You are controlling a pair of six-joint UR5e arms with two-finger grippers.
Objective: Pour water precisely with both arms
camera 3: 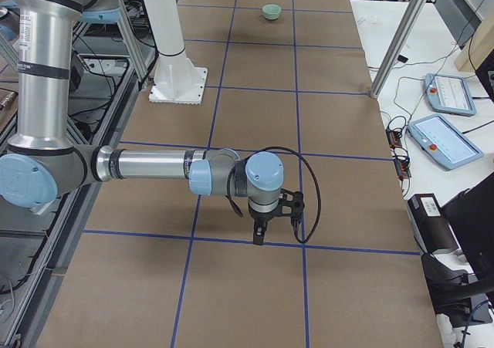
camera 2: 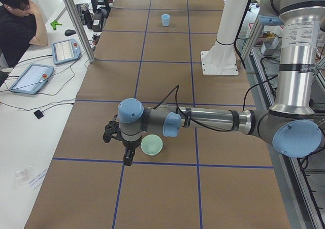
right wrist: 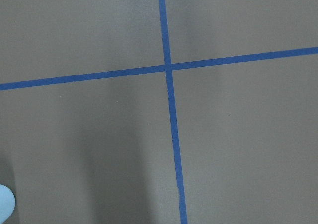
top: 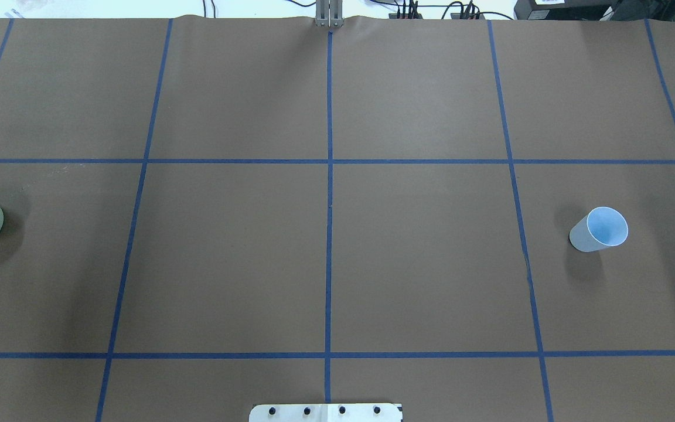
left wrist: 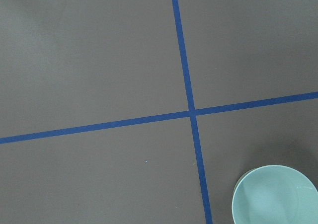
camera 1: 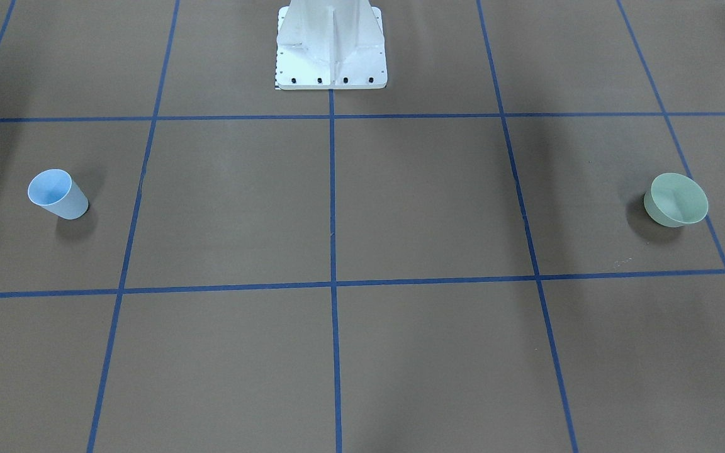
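Left gripper [camera 2: 128, 159] hangs just beside green bowl [camera 1: 677, 200] left of white pedestal [camera 1: 331, 44], right gripper [camera 3: 258, 236] near blue cup [camera 1: 57, 195] opposite, likely one vessel each; both jaws wide open; water unseen.

I have a brown worktop [top: 226, 264] marked into squares by blue tape lines [top: 329, 234], with a white pedestal [camera 1: 331, 44] bolted at the middle of one long edge. Along the opposite edge runs a white side table [camera 2: 30, 137] carrying two cabled pendants [camera 2: 66, 50] beside a slanted metal post [camera 2: 76, 21]. A person [camera 2: 18, 23] in black sits there, hand to head.
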